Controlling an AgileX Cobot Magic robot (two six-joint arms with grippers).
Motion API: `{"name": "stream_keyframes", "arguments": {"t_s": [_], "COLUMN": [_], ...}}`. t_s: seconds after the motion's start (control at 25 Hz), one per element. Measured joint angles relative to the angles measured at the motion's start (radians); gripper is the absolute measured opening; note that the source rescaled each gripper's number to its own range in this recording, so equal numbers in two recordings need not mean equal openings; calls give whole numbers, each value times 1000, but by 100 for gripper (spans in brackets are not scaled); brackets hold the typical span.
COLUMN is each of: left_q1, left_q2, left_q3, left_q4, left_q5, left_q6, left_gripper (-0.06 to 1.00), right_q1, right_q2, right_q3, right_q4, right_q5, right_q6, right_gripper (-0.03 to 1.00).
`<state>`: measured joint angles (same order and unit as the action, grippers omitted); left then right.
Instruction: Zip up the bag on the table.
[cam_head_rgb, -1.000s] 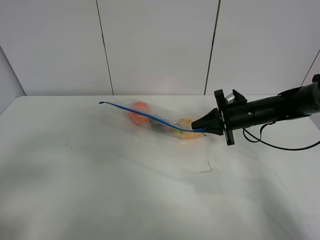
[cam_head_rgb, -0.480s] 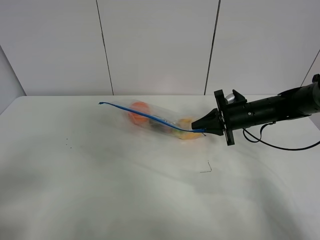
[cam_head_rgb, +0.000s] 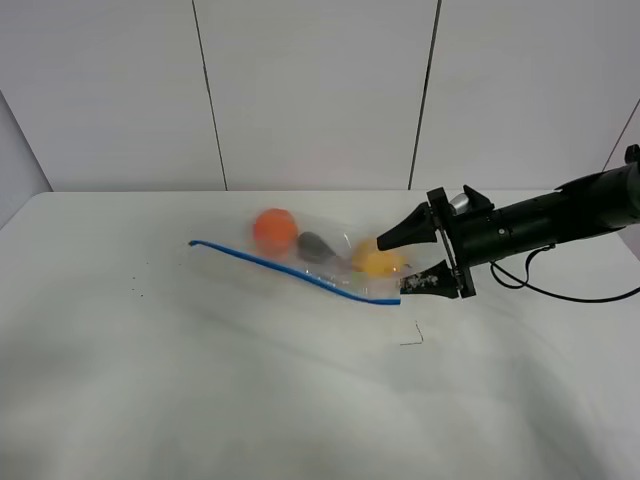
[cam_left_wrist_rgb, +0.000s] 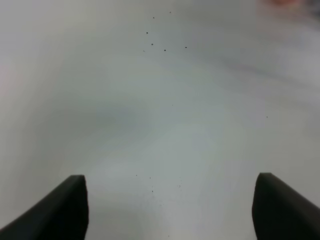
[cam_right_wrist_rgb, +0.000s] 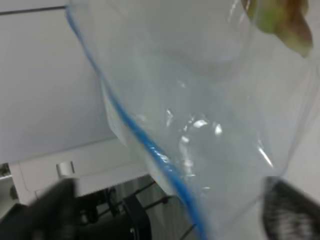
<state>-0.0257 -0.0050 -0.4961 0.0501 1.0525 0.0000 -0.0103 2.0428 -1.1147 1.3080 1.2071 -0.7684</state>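
The clear bag (cam_head_rgb: 320, 255) lies on the white table (cam_head_rgb: 200, 380), near the middle. An orange (cam_head_rgb: 273, 230), a dark eggplant (cam_head_rgb: 317, 246) and a yellow pear (cam_head_rgb: 378, 263) show through it. Its blue zipper strip (cam_head_rgb: 290, 272) runs along the near edge. My right gripper (cam_head_rgb: 407, 262) is open, with its jaws spread around the bag's right end by the pear. The right wrist view shows the bag (cam_right_wrist_rgb: 200, 115) and its blue strip (cam_right_wrist_rgb: 145, 145) close up between the blurred fingers (cam_right_wrist_rgb: 55, 200). My left gripper (cam_left_wrist_rgb: 170, 179) is open and empty over bare table (cam_left_wrist_rgb: 160, 100).
A small dark bent wire-like scrap (cam_head_rgb: 412, 337) lies on the table in front of the right gripper. Tiny dark specks (cam_head_rgb: 135, 290) mark the table at the left. The right arm's black cable (cam_head_rgb: 560, 293) hangs at the right. A panelled wall stands behind the table.
My right gripper was shut on the zipper strip's right end and has opened. The bag's strip side is dropping toward the table, and the strip is now lower.
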Motion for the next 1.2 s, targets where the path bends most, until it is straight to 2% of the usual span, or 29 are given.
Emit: {"name": "stream_keyframes", "arguments": {"t_s": [0.12,0.44,0.52,0.6,0.72,0.88,1.0,1.2], "left_q1": [0,0,0,0,0,0,0,0], "left_q2": [0,0,0,0,0,0,0,0], "left_q3": [0,0,0,0,0,0,0,0], "left_q4": [0,0,0,0,0,0,0,0], "left_q5": [0,0,0,0,0,0,0,0], "left_q6": [0,0,0,0,0,0,0,0], "left_gripper": [99,99,99,99,99,99,99,99], "right_q1": [0,0,0,0,0,0,0,0], "right_q2": [-24,-119,-137,-151,-174,-234,-329,-568], "right_q3": [-40,-361,-422,-452,-456,-405,-304,-47], "right_q4": [-109,-854,-994,-1078,-1145,-1159,-1162,-1173], "right_q5": [2,8,8,7,8,6,6,8], "right_q6": [62,512,579,619,652,659,660,660], "right_gripper": [96,100,100,100,100,100,100,100]}}
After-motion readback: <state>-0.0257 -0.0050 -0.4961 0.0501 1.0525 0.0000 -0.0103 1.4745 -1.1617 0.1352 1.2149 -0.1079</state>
